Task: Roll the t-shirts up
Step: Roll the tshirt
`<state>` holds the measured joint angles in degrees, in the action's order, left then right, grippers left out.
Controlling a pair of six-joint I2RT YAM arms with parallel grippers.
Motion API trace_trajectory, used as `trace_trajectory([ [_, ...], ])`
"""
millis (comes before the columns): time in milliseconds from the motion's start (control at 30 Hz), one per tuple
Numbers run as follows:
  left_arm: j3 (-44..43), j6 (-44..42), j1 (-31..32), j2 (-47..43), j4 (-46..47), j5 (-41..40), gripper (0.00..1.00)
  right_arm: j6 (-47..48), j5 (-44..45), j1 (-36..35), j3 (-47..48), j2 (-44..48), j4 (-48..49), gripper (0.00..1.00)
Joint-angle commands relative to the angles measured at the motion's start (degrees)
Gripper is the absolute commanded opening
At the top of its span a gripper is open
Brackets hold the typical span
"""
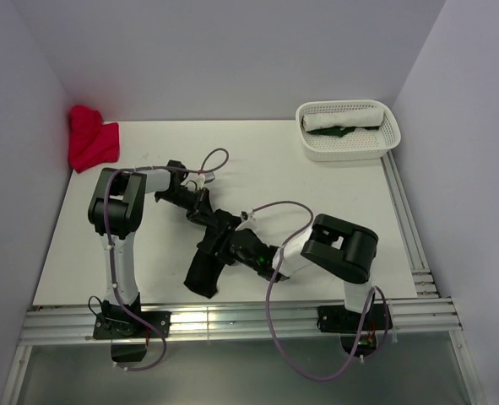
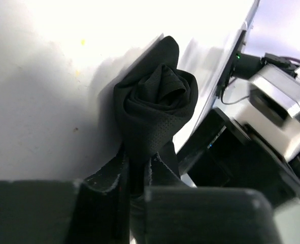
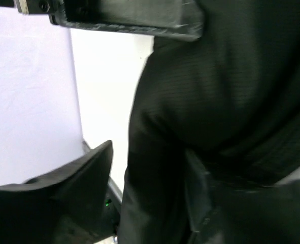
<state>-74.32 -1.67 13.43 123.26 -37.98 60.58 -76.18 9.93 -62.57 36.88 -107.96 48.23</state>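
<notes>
A white basket [image 1: 350, 153] sits at the far right of the bench [image 1: 333, 198]. In it lie a rolled white t-shirt [image 1: 350, 116] and, just in front of it, a dark green t-shirt [image 1: 335, 132]. A red t-shirt [image 1: 91, 139] is bunched up in the far left corner, against the wall. All of these are well apart from my work. My two arms reach in and meet in the middle, very close together, with their cables [image 1: 276, 205] looping over them.

The black t-shirt [image 1: 205, 270] is near the middle of the bench, toward the near edge. It is rolled up. Its long way runs from where my arms meet toward the near edge, leaning a little left. My left wrist camera sees its curled end, like a swirl.

My left end effector [image 2: 137, 173] is pressed together, pinching that end of the black t-shirt. My right end effector [image 3: 144, 188] is spread, with black cloth between its sides and a gap on one side.

The bench is white and flat. Metal rails [image 1: 249, 325] run along its near and right edges. Pale purple-grey walls [image 1: 232, 51] stand on three sides.
</notes>
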Motion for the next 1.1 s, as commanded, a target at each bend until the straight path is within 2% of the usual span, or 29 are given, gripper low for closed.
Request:
trace_trajectory([
  [0,-2.23,1.23,0.02,-2.84,2.38,-5.37,0.06,4.19,2.8,0.16,4.24,2.84,-19.27,0.67],
  [100,-2.49,5.53,-0.25,-7.58,4.49,-13.09,0.01,6.04,5.34,0.16,8.28,5.56,-29.28,0.68],
  [233,-3.01,7.91,-0.25,-11.37,5.81,-24.51,0.0,7.62,8.69,-0.01,13.82,8.37,-40.65,0.68],
  [367,-5.48,7.47,-0.25,-11.55,3.27,-29.89,0.0,9.12,11.51,-0.19,17.42,10.23,-47.78,0.68],
  [400,-6.35,7.3,-0.25,-11.03,2.82,-32.51,0.0,9.56,12.38,-0.36,18.48,10.31,-52.14,0.68],
  [600,-9.51,6.68,0.1,-8.22,-0.77,-38.42,0.0,12.37,16.96,-1.07,29.28,7.34,-63.24,0.68],
  [800,-10.92,6.59,1.42,-7.16,-2.01,-43.7,0.0,15.88,18.01,-1.33,42.12,-0.22,-70.36,0.67],
  [933,-12.42,7.38,2.12,-6.28,-3.15,-45.28,0.01,17.21,18.72,-1.77,48.53,-5.22,-73.44,0.63],
  [1067,-14.62,8.09,3.26,-4.87,-5.35,-47.13,0.0,16.59,20.03,-1.95,54.95,-9.19,-78.54,0.52],
])
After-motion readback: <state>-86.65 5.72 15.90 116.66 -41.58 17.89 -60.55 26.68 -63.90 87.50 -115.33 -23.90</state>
